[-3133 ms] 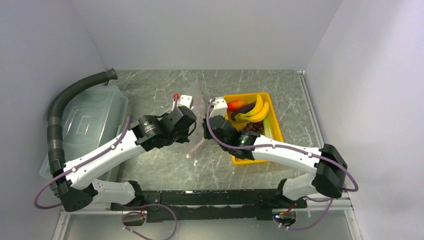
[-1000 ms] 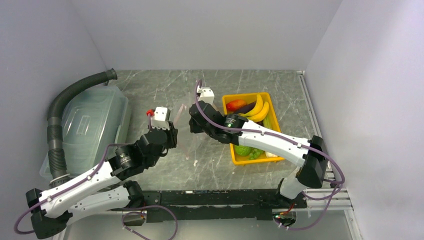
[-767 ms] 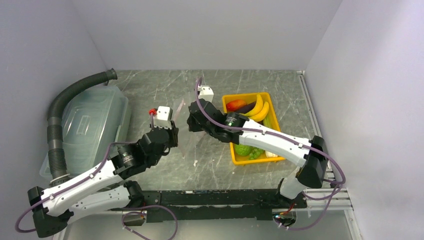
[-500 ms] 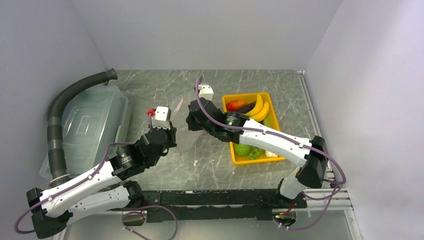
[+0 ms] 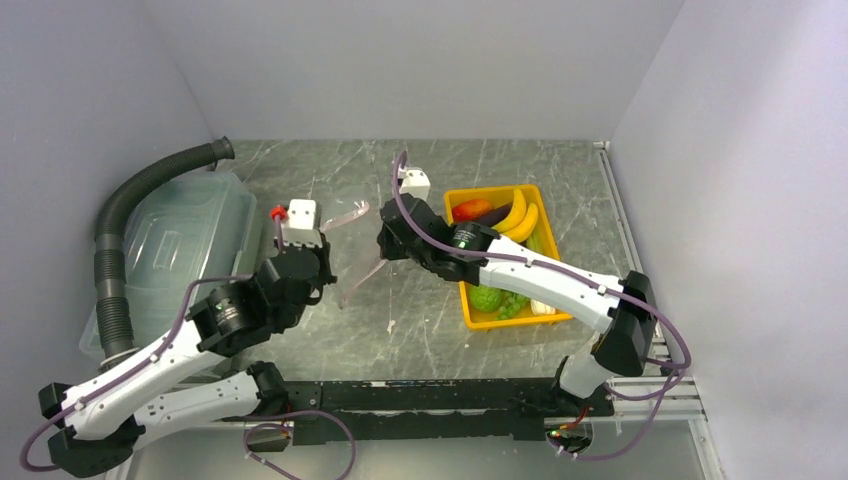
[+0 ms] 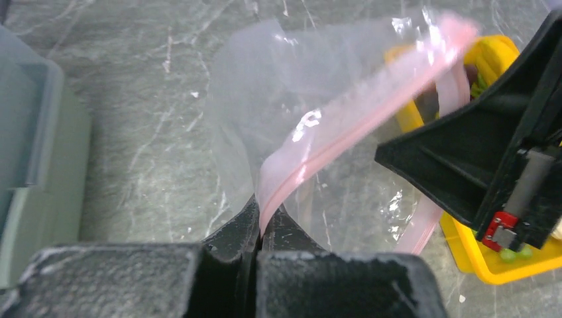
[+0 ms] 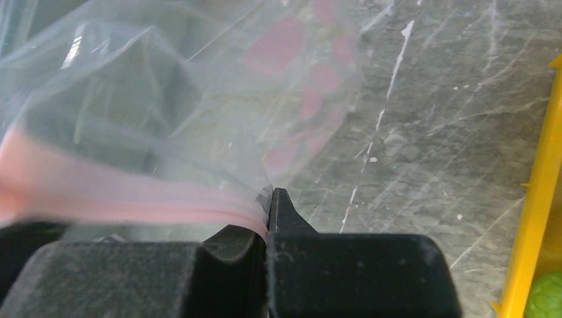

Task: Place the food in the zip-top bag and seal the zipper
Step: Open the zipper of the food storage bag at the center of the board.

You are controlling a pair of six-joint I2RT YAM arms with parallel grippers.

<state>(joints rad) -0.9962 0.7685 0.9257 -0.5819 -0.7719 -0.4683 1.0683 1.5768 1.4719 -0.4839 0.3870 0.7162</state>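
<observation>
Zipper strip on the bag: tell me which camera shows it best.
Left wrist. There the zipper runs as a long pink band from the shut left gripper. The right wrist view shows only a short blurred stretch at the right gripper; the top view shows thin faint pink lines.

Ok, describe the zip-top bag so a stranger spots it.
Find the yellow tray on the marbled table. Just left of it, the zip-top bag hangs between the left gripper and right gripper. Only it is clear film with a pink zipper.
</observation>
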